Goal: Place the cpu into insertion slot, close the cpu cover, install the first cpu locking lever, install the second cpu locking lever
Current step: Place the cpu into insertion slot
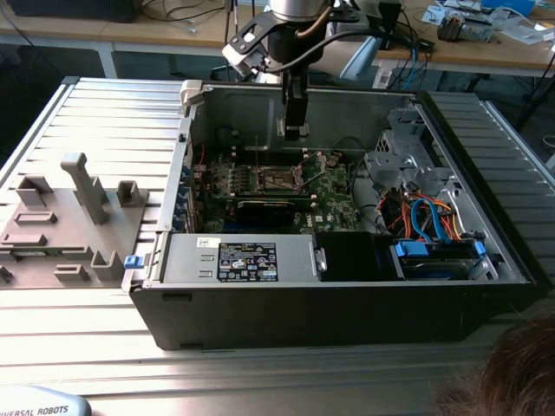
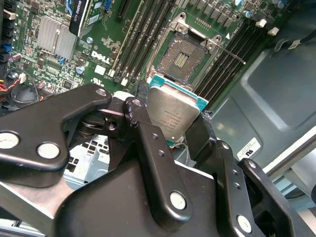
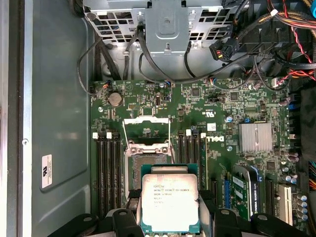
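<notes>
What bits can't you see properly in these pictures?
First wrist view: the near part of the insertion slot, hidden behind the cpu.
Both wrist views: the cpu's underside faces away, and the gripper covers two of its edges.
Exterior view: a person's head, cut off by the bottom corner.
Exterior view: the insertion slot's pins, too small to tell.

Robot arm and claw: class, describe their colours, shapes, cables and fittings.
The arm is silver-grey at its wrist, with a light grey box on one side and a black cable looping off it. The claw is matt black. In the second wrist view its flat link bars have rounded ends joined by shiny silver pins.
</notes>
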You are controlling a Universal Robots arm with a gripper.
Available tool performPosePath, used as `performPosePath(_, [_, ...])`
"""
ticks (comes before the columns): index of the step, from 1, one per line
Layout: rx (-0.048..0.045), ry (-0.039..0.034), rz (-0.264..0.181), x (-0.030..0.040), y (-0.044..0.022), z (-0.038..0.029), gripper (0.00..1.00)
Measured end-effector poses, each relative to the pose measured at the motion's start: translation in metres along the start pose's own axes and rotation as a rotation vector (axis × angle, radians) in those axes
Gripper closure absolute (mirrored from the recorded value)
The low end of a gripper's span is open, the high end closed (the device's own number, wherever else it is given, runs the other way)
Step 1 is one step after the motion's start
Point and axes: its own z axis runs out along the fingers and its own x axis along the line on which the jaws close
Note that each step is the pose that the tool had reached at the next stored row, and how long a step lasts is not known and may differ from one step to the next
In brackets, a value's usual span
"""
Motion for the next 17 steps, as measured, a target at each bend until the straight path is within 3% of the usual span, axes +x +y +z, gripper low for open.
performPosePath(17, [0.0000,0.0001,0.000,0.0000,-0.0002,0.0033,0.46])
